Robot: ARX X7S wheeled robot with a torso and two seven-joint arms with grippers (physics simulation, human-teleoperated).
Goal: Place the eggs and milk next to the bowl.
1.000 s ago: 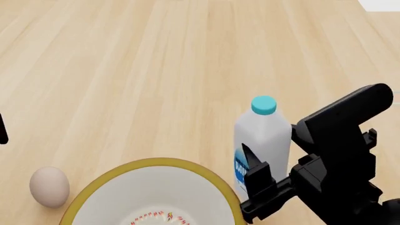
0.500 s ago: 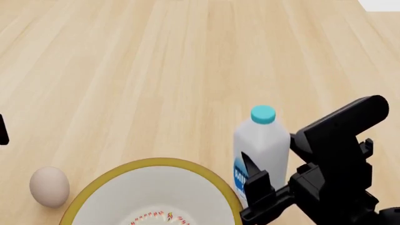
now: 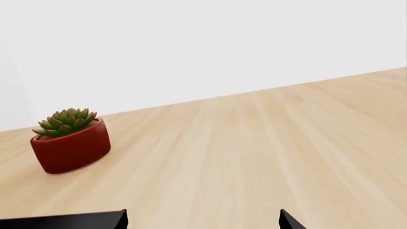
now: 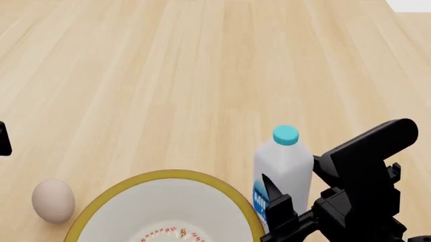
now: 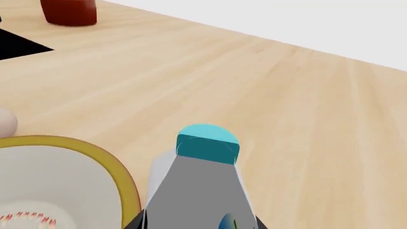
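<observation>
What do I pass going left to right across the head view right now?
Pale beige-grey oval egg → wide white bowl with a mustard-yellow rim → white plastic milk bottle with a teal cap → black right gripper.

A pale wood-grain tabletop (image 4: 202,60) fills the scene, evenly lit. Behind it stands a plain white wall (image 3: 203,43). A succulent in a red pot (image 3: 68,143) sits near the tabletop's far edge.

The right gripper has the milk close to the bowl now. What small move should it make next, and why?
Probably lower the milk the last bit and let go. The bottle is upright in the right gripper, just beside the bowl rim, so it looks to be where it belongs. Whether its base touches the table cannot be seen, so go down slowly before opening.
</observation>
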